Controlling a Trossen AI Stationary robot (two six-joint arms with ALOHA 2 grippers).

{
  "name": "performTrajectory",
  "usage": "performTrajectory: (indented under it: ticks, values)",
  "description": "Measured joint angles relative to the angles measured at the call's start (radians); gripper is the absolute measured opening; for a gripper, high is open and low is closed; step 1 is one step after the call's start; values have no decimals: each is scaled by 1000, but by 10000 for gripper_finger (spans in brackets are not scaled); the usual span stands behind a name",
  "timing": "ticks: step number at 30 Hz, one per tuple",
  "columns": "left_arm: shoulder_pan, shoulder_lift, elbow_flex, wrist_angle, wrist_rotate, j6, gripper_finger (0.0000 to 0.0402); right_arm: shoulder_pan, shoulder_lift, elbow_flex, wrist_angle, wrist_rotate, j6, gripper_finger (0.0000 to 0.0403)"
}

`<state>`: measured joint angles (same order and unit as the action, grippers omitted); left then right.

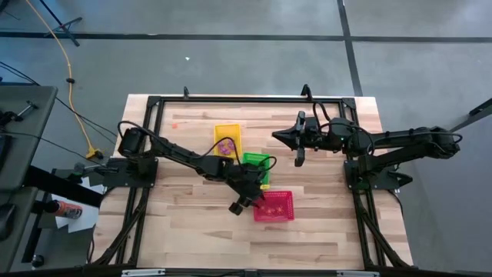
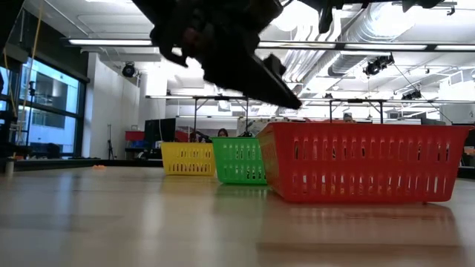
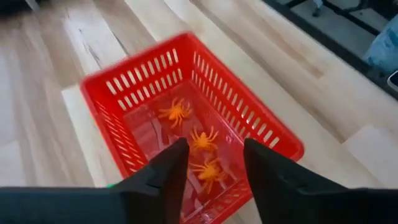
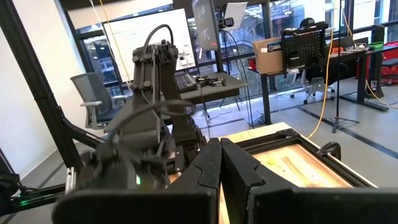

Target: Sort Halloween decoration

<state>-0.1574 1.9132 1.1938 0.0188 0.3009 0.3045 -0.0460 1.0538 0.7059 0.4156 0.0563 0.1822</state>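
My left fingers [image 3: 214, 165] hang spread and empty just above the red basket [image 3: 134, 93], where three orange spiders [image 3: 202, 140] lie on its floor. This looks like the release step of sorting the orange pieces. My right fingers [image 4: 219, 163] rest pressed together, well apart from the red basket. Next I would lift clear and seek another trinket on the counter [image 1: 177, 223].

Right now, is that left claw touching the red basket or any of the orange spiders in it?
Apart. In the left wrist view, the left gripper hovers open above the red basket, with the orange spiders lying loose on the basket floor between and beyond its fingers.
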Motion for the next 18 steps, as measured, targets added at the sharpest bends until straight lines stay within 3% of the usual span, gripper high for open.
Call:
performTrajectory:
  ticks: [4, 9, 14, 18]
  values:
    - [9, -72, 0, -86, -79, 26, 172, 0, 0, 0, 4, 0, 0, 0]
    - [77, -223, 0, -332, -226, 35, 176, 0, 0, 0, 35, 0, -17, 0]
    - [208, -388, 0, -543, -232, -91, 173, 0, -1, 0, 76, 0, -60, 0]
    - [307, -543, -37, -562, -208, -183, 173, 0, -1, 0, 98, 1, -78, 0]
